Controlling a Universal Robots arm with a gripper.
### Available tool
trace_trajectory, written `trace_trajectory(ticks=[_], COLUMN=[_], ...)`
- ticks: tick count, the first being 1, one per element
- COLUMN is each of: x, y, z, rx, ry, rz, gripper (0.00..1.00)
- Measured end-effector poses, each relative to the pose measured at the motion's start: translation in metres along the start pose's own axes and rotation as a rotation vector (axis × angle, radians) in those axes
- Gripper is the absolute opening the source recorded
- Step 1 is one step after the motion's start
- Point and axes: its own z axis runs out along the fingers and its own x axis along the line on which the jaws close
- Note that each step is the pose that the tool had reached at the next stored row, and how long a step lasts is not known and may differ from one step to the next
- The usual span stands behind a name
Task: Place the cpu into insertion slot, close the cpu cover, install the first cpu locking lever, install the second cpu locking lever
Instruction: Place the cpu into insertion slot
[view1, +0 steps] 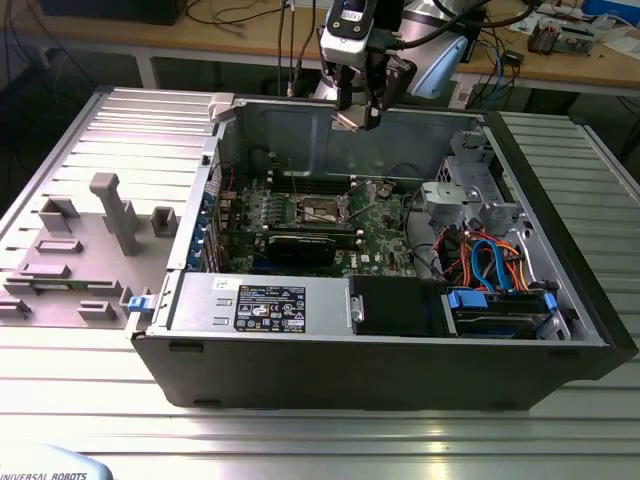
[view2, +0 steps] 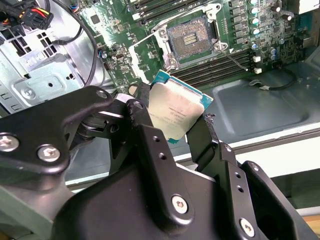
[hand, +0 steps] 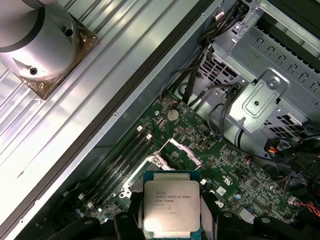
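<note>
Right now the pincer (view1: 360, 112) hangs high over the open computer case (view1: 560, 330), and it has the chip (view1: 350, 117) in its grip. The two black fingers (view2: 205, 137) press on opposite edges of the chip, drawn in just to its width. In the second wrist view the chip (view2: 176, 109) sits tilted between them, silver top facing the camera, with a thin green rim showing at its corners. In the first wrist view the same silver face (hand: 171, 200) is seen straight on, a finger at either side.

Down on the green circuit board (view1: 385, 235) the socket (view2: 192, 36) lies uncovered, its dark square of contacts bare inside the silvery surround. The chip is well apart from it, held in the air, touching nothing but the fingers.

In the exterior view the socket (view1: 320, 208) sits near the middle of the board, with a long black card (view1: 300, 246) just beside it on the near side. A bundle of blue and orange cables (view1: 490, 262) fills the case toward the exterior view's right. The case rests on a ribbed metal counter (view1: 300, 440) — and grey plastic blocks (view1: 112, 212) stand on it at the exterior view's left.
</note>
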Motion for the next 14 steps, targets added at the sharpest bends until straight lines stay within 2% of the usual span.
trace_trajectory(ticks=[9, 12, 14], x=[0.0000, 0.0000, 0.0000], y=[0.0000, 0.0000, 0.0000], z=[-0.0001, 0.0000, 0.0001], rx=[-0.0002, -0.0010, -0.0018], ry=[-0.0014, -0.0057, -0.0100], rz=[0.014, 0.062, 0.111], gripper=[0.54, 0.54, 0.54])
